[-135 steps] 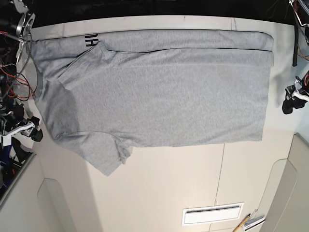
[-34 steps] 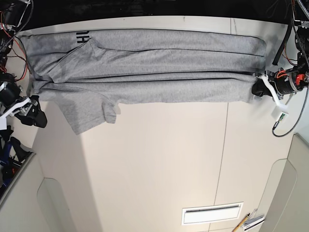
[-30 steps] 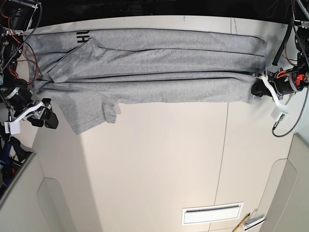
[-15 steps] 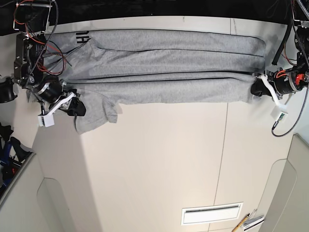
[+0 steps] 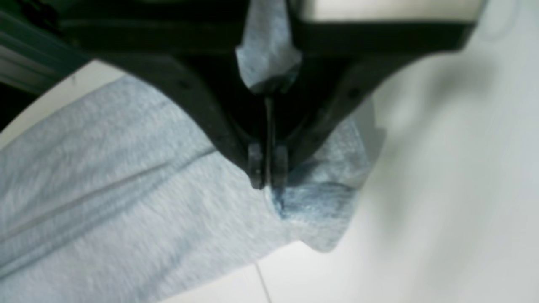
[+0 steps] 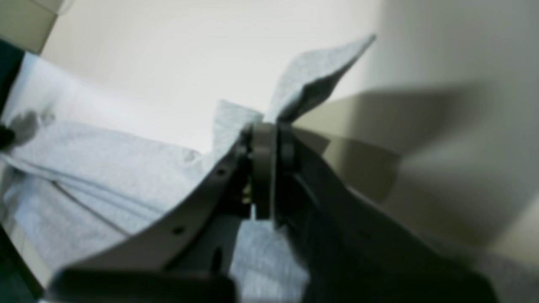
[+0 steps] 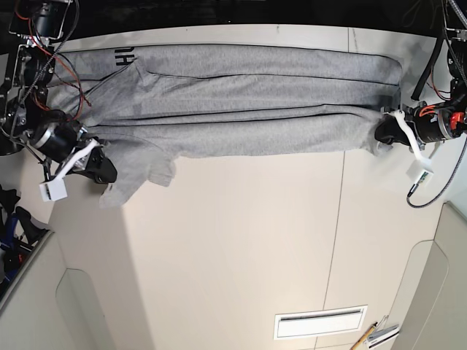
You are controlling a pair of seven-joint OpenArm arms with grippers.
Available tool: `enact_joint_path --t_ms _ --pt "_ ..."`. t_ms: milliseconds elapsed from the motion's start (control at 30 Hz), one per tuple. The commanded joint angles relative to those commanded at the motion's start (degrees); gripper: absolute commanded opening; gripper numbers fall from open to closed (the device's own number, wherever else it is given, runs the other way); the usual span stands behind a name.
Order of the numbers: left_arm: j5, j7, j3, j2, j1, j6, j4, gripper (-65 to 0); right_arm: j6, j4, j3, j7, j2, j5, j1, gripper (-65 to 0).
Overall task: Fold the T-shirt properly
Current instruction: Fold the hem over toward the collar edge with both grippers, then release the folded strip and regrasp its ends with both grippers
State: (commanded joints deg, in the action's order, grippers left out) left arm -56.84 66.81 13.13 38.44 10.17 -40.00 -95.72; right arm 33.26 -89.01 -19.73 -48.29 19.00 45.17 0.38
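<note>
Both claws pinched the shirt's ends.
The heather-grey cotton T-shirt (image 7: 241, 98) lay bunched along the white desk's (image 7: 241, 248) far edge; left claw (image 5: 268, 176) gripped its right corner, right claw (image 6: 264, 139) its left sleeve.

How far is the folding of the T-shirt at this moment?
Done: the T-shirt lies as a long band, its far edge already folded over. In hand: the left gripper pinches the hem end and the right gripper pinches the sleeve end. Left: fold in the loose sleeve, then fold the band crosswise.
</note>
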Motion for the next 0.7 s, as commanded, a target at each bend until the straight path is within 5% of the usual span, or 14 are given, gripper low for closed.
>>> enact_joint_path --t_ms 400,500,700 --pt "-2.14 -0.07 12.52 -0.50 12.13 0.00 -4.98 -65.0 0.63 -10.54 -12.20 -3.04 0.83 10.21 -18.53 -65.0" --pt "-2.45 -0.07 12.50 -0.50 14.08 0.00 -4.98 -50.0 0.61 -10.54 -12.28 -3.65 0.83 11.10 -20.90 -65.0" --pt "-2.23 0.09 12.50 -0.52 16.72 0.00 -4.96 -46.2 0.61 -10.51 -12.31 -4.22 0.83 11.47 -23.89 -65.0"
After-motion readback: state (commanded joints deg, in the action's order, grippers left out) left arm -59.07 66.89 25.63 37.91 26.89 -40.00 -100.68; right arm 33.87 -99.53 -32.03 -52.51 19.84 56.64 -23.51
